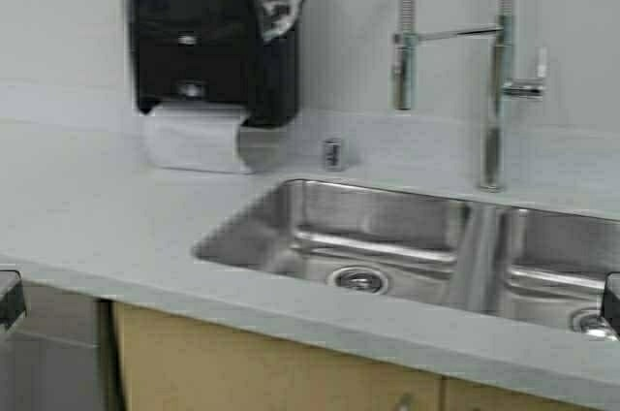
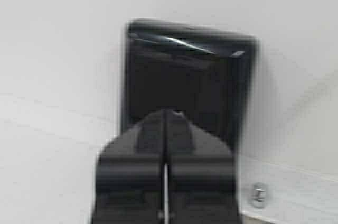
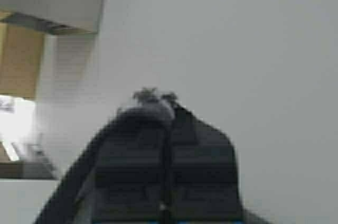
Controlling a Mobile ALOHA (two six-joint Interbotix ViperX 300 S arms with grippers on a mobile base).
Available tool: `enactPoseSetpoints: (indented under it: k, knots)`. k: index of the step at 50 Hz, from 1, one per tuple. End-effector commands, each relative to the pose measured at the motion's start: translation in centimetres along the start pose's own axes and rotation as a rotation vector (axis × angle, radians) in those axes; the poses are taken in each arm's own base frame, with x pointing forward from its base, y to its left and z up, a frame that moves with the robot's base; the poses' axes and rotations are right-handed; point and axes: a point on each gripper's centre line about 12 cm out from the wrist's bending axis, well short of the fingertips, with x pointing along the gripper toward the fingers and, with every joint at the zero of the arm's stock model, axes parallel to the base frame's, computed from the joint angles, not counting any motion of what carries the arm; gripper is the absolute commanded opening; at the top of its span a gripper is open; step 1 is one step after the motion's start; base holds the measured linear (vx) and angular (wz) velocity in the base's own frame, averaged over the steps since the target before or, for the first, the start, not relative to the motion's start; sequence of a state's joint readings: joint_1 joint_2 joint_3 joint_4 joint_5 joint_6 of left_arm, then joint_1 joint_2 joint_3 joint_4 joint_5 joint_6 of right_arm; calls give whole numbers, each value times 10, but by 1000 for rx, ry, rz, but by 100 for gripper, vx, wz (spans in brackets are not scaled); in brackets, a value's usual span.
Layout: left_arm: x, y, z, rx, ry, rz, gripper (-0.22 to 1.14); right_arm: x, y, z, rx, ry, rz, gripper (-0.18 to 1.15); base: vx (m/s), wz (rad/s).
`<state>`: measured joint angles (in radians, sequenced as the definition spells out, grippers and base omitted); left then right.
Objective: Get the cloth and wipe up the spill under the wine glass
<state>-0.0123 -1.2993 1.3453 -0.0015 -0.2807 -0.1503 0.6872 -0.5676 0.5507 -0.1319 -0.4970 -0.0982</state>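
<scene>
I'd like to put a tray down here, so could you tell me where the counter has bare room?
The widest bare patch is the grey countertop, bordered by the paper towel dispenser behind and the sink to its right. A narrow strip runs along the front edge before the sink. Behind the basins it is tighter: the faucet and a small chrome air-gap cap stand there.

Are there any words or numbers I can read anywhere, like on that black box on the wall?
None can be read.
The black towel dispenser has small pale marks on its front, too blurred to read.
The small metal air-gap cap shows no lettering.
The faucet and sink carry no visible text.
</scene>
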Motion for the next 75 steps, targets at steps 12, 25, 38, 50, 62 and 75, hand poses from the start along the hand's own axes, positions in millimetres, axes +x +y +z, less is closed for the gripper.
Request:
enactPoseSetpoints:
  k: [12, 25, 38, 50, 62, 75]
  knots:
    - [3, -1, 5, 0, -9, 0, 2, -53, 9, -29, 6, 108, 19, 6, -8, 45]
    - [3, -1, 5, 3, -9, 0, 2, -76, 18, -68, 8, 211, 37, 6, -7, 47]
    - [4, -1, 5, -1, -5, 0, 2, -80, 20, -76, 17, 221, 39, 6, -6, 45]
    - [5, 0, 4, 0, 0, 1, 3, -81, 7, -93, 40, 250, -31, 6, -6, 44]
    - [10, 0, 1, 2, 32, 6, 2, -86, -21, -109, 75, 294, -157, 6, -4, 41]
    - [6, 0, 0, 3, 23, 5, 3, -90, -20, -114, 84, 308, -158, 6, -2, 45]
